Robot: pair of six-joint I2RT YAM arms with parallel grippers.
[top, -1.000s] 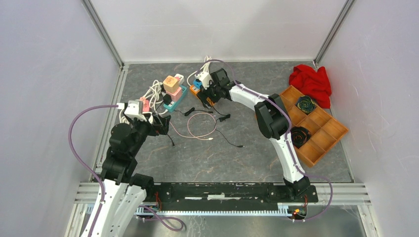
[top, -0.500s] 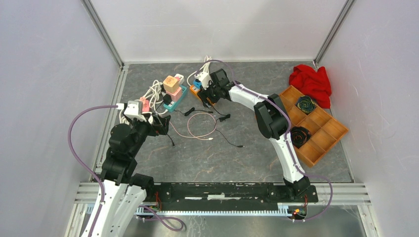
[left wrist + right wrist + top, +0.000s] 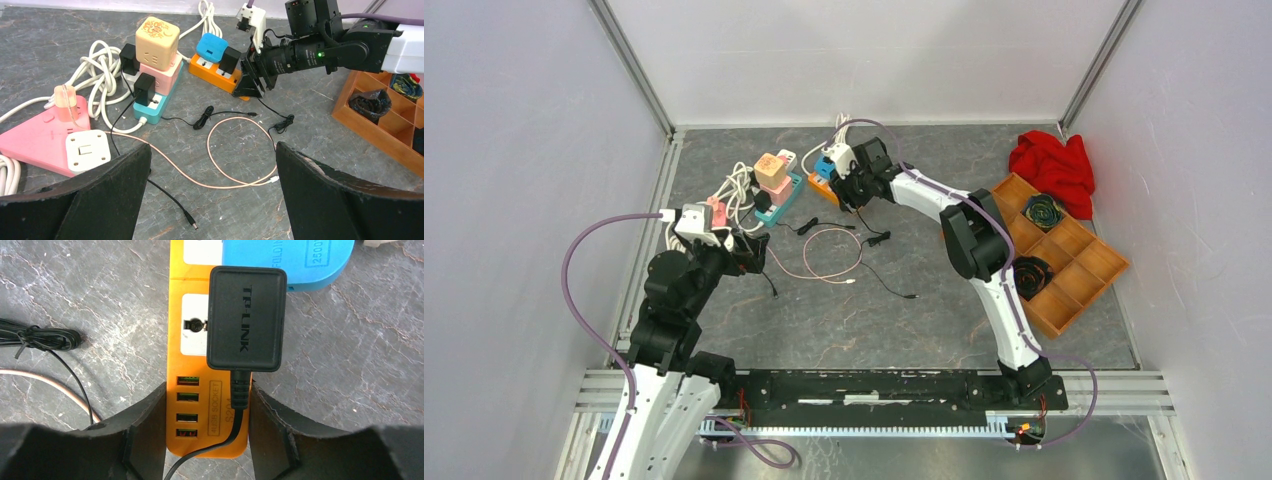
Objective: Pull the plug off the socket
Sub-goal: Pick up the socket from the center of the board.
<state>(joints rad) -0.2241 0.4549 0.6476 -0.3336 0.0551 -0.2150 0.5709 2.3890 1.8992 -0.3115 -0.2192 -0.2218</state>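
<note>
Black and spread wide, the left gripper (image 3: 212, 150) waits empty, well clear of the work. Farther out, the right gripper (image 3: 207, 390) straddles the orange strip's (image 3: 190, 365) end, likely to brace it. Its jaws have narrowed since a second ago, though I cannot tell whether they grip, and the plug (image 3: 246, 317) beyond sits seated.

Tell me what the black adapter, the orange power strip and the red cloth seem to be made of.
Black adapter: likely moulded plastic, matte, with rounded corners and lettering in the same black.
Orange power strip: probably hard plastic, smooth with a slight sheen, printed labels.
Red cloth: soft fabric, judging by its crumpled folds; the weave is too small to tell.
</note>
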